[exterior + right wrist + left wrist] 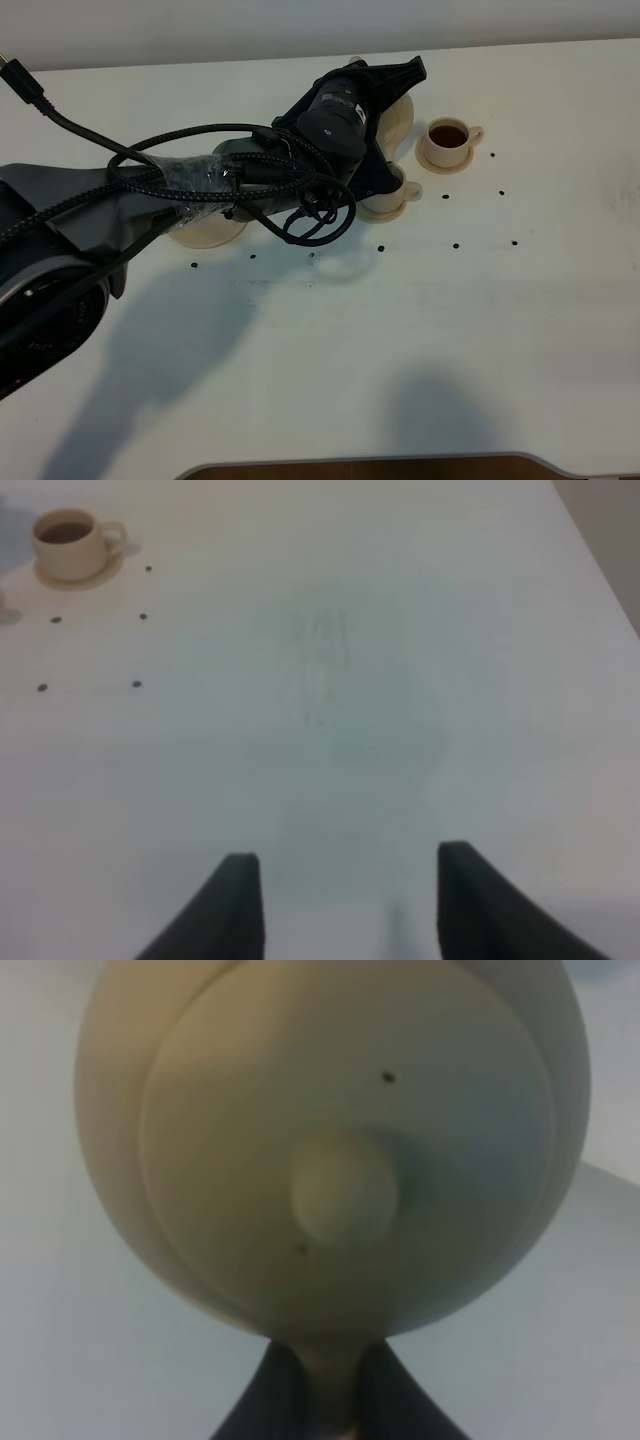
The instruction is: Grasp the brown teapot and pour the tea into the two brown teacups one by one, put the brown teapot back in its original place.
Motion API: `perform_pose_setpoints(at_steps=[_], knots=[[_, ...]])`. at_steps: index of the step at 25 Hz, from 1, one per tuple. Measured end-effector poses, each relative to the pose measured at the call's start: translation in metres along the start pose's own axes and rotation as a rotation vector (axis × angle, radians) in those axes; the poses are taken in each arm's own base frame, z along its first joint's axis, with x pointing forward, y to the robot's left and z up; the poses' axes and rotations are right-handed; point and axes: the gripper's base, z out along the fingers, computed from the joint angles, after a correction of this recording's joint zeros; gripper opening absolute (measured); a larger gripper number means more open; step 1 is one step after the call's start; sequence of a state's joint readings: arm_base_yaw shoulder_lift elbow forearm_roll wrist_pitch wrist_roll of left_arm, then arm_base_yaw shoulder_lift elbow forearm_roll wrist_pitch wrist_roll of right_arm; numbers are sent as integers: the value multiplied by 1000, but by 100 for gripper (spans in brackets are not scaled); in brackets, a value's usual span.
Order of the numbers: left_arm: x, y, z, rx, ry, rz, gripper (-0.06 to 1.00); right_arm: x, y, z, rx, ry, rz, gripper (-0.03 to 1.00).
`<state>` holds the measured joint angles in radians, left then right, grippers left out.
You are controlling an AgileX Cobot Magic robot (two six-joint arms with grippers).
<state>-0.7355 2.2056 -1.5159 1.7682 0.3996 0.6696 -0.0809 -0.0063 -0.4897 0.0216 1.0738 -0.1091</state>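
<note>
Left arm (200, 180) reaches across the white worktop (420, 340) from the near-left toward the far centre, wrist cables looped over its forearm, forearm low and nearly level. Left fingers (322, 1400) are clamped narrow on the loop handle of the brown teapot (330, 1150); in the left wrist view the lid and its knob face the camera, so the pot is held tipped over. In the high view the teapot (400, 115) is mostly hidden behind the gripper, its body showing just above the near teacup (400, 192), which sits on its small saucer partly under the gripper; contents not visible. The far teacup (448, 137) stands on its own saucer just to the right, holding dark tea. The wide saucer (205, 232) lies on the worktop under the left forearm, nothing seen on it. Right fingers (340, 900) stand wide apart, holding nothing, above bare worktop, well apart from the filled teacup.
</note>
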Motion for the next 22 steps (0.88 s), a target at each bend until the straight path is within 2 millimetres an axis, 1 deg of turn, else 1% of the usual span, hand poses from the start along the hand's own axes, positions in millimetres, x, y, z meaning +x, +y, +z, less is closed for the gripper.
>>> perform_pose_setpoints(at_steps=[8, 13, 16, 19, 22], knots=[[1, -5, -1, 59, 12, -182, 13, 0, 0, 0, 0, 0, 0, 40], [9, -6, -8, 107, 6, -314, 13, 0, 0, 0, 0, 0, 0, 40], [18, -7, -16, 147, -17, -457, 13, 0, 0, 0, 0, 0, -1, 40], [33, -11, -28, 207, -38, -651, 13, 0, 0, 0, 0, 0, -1, 40], [53, -21, -40, 299, -20, -844, 13, 0, 0, 0, 0, 0, -1, 40]])
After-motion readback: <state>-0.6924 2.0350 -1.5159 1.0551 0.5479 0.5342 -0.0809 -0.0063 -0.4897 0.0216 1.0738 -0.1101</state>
